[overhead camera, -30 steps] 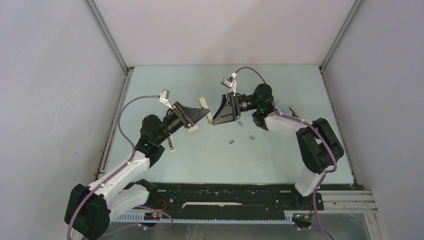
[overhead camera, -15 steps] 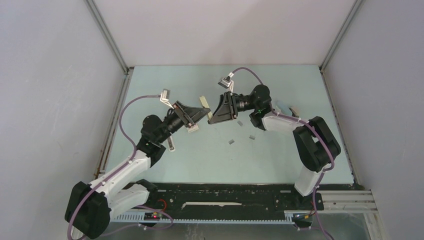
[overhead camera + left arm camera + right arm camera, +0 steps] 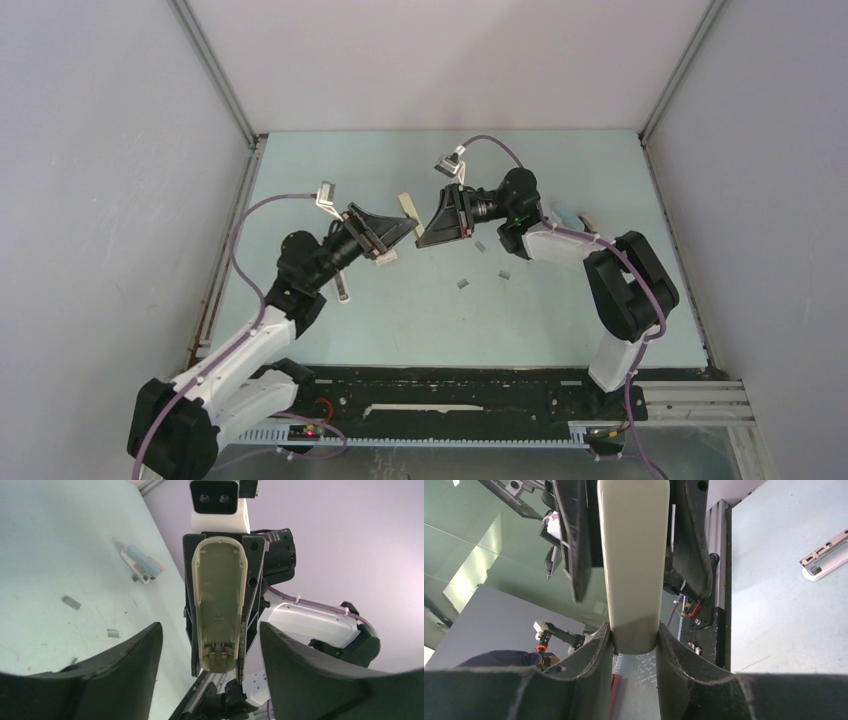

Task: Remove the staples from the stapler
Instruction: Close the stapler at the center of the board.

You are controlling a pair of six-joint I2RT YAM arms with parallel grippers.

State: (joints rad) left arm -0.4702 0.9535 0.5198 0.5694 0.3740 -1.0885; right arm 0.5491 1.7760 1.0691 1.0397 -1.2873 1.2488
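We see a pale green worktop (image 3: 400, 320), faintly scuffed. Toward its right edge, about midway between the far and near edges, a small stapler (image 3: 572, 215) in light blue and white lies flat on the surface. A black strip (image 3: 450, 385) runs along the near edge, with a white slotted cable duct (image 3: 420, 432) just outside it. Plain grey walls (image 3: 100, 150) stand on three sides, and aluminium posts (image 3: 215, 75) rise from the far corners.

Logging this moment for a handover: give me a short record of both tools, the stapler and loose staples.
left tool: open, fingers either side of the cream stapler, not touching
right tool: shut on the cream stapler, held off the table
staples: a few grey strips loose on the table
second stapler: lying flat on the table by the right arm
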